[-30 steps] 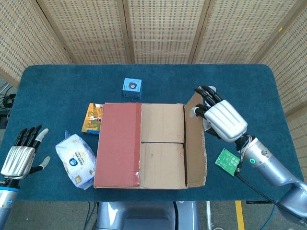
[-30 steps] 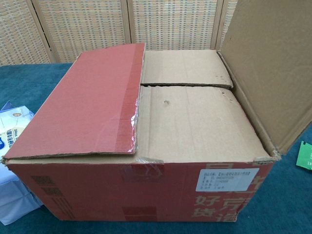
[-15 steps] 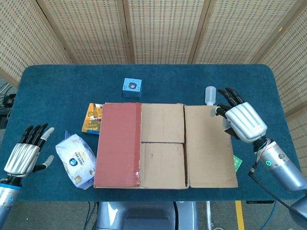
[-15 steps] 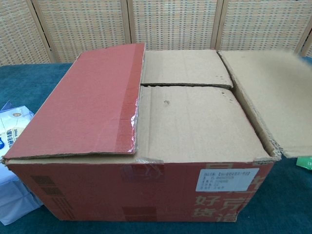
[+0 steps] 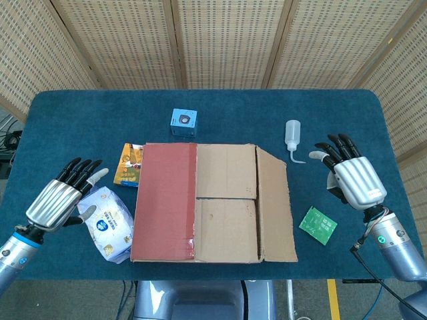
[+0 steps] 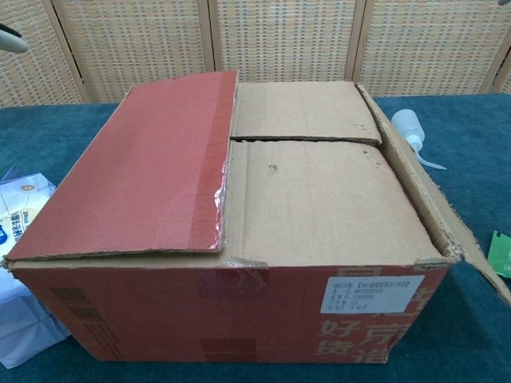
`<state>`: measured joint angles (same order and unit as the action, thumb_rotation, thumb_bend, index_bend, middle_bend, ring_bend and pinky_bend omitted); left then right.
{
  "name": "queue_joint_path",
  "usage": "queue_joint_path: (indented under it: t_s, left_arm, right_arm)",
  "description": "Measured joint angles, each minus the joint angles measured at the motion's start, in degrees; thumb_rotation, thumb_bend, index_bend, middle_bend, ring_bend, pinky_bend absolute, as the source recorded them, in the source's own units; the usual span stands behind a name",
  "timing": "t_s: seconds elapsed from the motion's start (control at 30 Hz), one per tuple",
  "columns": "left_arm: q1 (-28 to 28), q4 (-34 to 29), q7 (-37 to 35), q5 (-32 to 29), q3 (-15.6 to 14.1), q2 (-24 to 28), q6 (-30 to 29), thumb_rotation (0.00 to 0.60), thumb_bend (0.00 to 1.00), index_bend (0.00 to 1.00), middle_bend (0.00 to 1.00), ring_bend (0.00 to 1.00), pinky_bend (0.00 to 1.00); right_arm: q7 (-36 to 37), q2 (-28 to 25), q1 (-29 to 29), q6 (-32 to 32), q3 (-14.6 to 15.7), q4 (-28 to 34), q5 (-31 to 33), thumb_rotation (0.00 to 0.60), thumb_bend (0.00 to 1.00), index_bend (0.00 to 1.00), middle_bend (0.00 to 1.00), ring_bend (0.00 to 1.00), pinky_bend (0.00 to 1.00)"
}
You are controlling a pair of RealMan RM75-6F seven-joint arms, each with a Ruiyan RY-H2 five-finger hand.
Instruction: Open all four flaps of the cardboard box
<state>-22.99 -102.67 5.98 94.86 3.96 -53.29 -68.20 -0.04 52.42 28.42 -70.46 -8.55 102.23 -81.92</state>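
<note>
While both the left hand (image 5: pixel 59 201) and right hand (image 5: pixel 353 177) hover spread and empty, the cardboard box (image 5: pixel 210 200) lies front-to-back.

Chest view: white tissue pack (image 6: pixel 20 263) is running off the left edge; green packet (image 6: pixel 501 254) is being cropped at right; label print (image 6: pixel 371 293) too small to read.

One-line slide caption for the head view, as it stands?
Cardboard box with right flap folded out, red flap closed; both hands, left and right, open and clear.
</note>
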Motion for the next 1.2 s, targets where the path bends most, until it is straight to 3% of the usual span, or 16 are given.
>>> queue_joint_path:
  t_s: [0.2,0.37,0.63,0.87,1.2]
  left_arm:
    - [-5.0,-2.1,-3.0,2.4,0.9,2.9,5.0,0.520,0.68,0.07,0.00,0.00,0.00]
    - [-11.5,-3.6,-6.4,5.1,1.9,4.8,11.3,0.522,0.82,0.07,0.00,0.00,0.00]
    - [-21.3,-4.9,-10.3,7.2,4.1,4.2,19.6,0.521,0.86,0.10,0.00,0.00,0.00]
    - [-28.4,-4.5,-13.2,5.2,6.4,0.5,25.9,0.522,0.90,0.19,0.09,0.00,0.00]
    - [-33.7,-2.9,-12.7,0.4,7.1,-6.2,30.2,0.521,0.95,0.27,0.19,0.05,0.00]
  right_arm:
    - [-3.1,1.9,-3.1,-3.5,1.1,0.4,0.2,0.600,1.00,0.20,0.15,0.00,0.00]
    - [-5.7,3.8,-5.3,-6.1,2.0,0.5,-0.2,0.600,1.00,0.20,0.15,0.00,0.00]
    - [-7.5,6.2,-8.0,-9.0,2.4,0.0,-0.6,0.600,1.00,0.20,0.15,0.00,0.00]
    - [-7.4,6.1,-8.7,-9.5,2.0,0.0,-0.8,0.600,1.00,0.20,0.15,0.00,0.00]
    - [-6.3,5.9,-9.6,-9.2,1.6,-0.8,-0.7,0.600,1.00,0.20,0.15,0.00,0.00]
